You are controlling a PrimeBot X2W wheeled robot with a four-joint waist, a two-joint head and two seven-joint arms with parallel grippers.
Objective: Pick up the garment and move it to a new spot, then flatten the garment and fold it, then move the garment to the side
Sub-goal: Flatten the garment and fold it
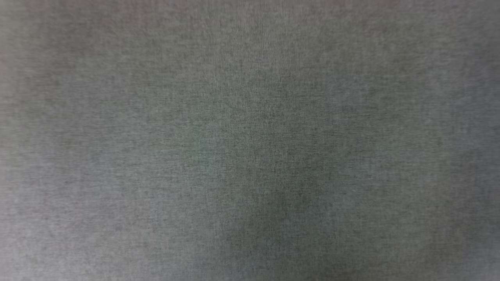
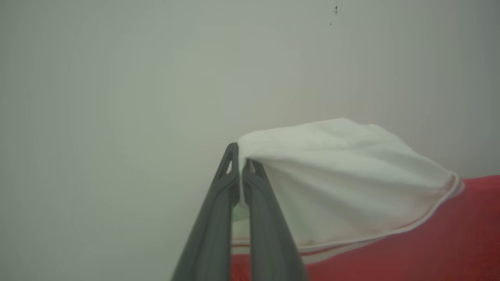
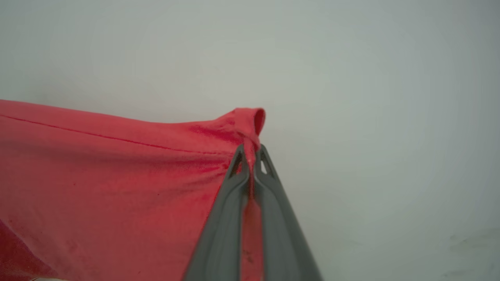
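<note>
Left wrist view: left gripper pinches the white sleeve edge of limp red-and-white cloth shirt, which drapes rightward. Right gripper clamps a red stitched edge. Light, soft; hold at seams.

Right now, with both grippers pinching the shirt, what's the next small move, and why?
Probably ease the arms apart to tauten the garment. The left gripper is shut on the white sleeve, the right gripper on a red edge, and wrinkles fan from that pinch.
</note>
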